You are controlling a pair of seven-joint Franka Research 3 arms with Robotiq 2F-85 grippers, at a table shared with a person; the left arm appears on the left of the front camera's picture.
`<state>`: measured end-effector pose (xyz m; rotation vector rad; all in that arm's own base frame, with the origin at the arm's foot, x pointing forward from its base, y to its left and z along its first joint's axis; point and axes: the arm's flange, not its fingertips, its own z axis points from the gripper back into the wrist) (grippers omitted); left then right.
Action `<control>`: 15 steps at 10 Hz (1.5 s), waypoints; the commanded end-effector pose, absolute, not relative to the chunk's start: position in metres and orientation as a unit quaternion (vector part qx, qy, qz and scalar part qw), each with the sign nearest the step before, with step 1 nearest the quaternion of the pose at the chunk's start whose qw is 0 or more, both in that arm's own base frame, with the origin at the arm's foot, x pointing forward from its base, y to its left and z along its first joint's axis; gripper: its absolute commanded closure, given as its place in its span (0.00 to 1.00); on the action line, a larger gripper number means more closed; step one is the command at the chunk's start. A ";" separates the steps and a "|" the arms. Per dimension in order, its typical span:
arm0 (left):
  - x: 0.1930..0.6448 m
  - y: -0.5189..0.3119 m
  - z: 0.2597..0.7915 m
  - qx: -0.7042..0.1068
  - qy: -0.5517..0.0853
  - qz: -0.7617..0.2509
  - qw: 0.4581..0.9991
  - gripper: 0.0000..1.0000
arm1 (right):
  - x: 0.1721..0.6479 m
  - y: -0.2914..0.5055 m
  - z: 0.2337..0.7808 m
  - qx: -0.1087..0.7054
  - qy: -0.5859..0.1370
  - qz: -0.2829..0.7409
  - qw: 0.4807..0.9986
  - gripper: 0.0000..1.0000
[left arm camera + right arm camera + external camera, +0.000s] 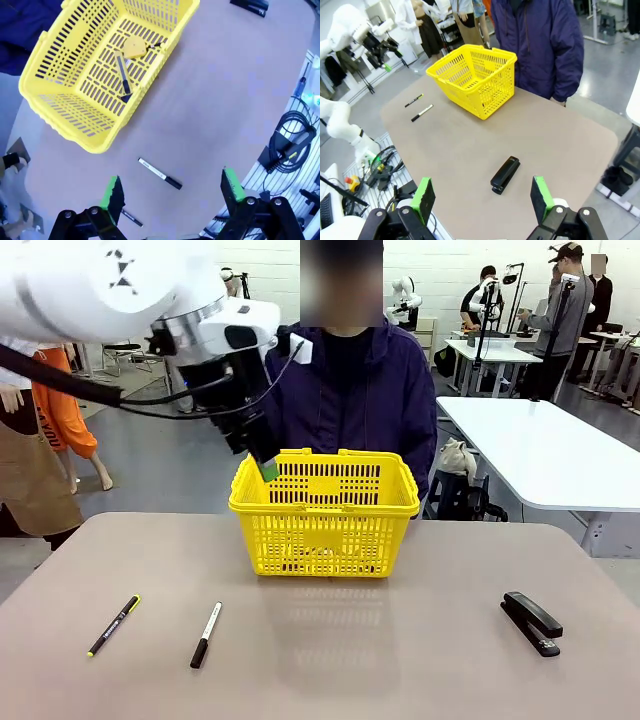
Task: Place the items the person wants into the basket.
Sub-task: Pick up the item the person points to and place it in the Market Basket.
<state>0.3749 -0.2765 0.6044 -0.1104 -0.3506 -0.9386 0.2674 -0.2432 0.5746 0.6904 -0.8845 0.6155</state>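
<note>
Pen (113, 625), marker (206, 634) and stapler (531, 622) lying apart on near counter (400, 670), right fingers (424, 196) spread, empty, yellow basket (325, 530) farther back holding tape measure (134, 47) and knife (122, 74), left fingers (111, 192) spread, empty, above its left rim, person (345, 390) behind.

Glossy plastic basket (325, 515); smooth matt table (400, 660); cloth jacket (350, 400).

A black pen (113, 625) with a yellow clip and a white-and-black marker (206, 635) lie near each other, not touching, on the near left of the grey-brown surface (380, 670). A white table (540, 455) stands farther back on the right.
</note>
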 end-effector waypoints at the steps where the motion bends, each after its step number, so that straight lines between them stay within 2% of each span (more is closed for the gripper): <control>1: 0.382 -0.270 0.592 -0.069 -0.162 -0.457 0.872 0.00 | 0.270 -0.243 0.577 0.329 -0.427 0.289 0.791 0.00; 2: 0.391 -0.268 0.585 -0.065 -0.141 -0.445 0.882 0.00 | 0.270 -0.243 0.577 0.329 -0.427 0.289 0.791 0.00; 3: 0.376 -0.272 0.597 -0.053 -0.162 -0.449 0.877 0.00 | 0.270 -0.243 0.577 0.329 -0.427 0.289 0.791 0.00; 13: 0.378 -0.274 0.597 -0.056 -0.161 -0.449 0.877 0.00 | 0.270 -0.243 0.577 0.329 -0.427 0.289 0.791 0.00; 15: 0.364 -0.201 0.618 -0.165 -0.177 -0.503 0.830 0.00 | 0.270 -0.243 0.577 0.329 -0.427 0.289 0.791 0.00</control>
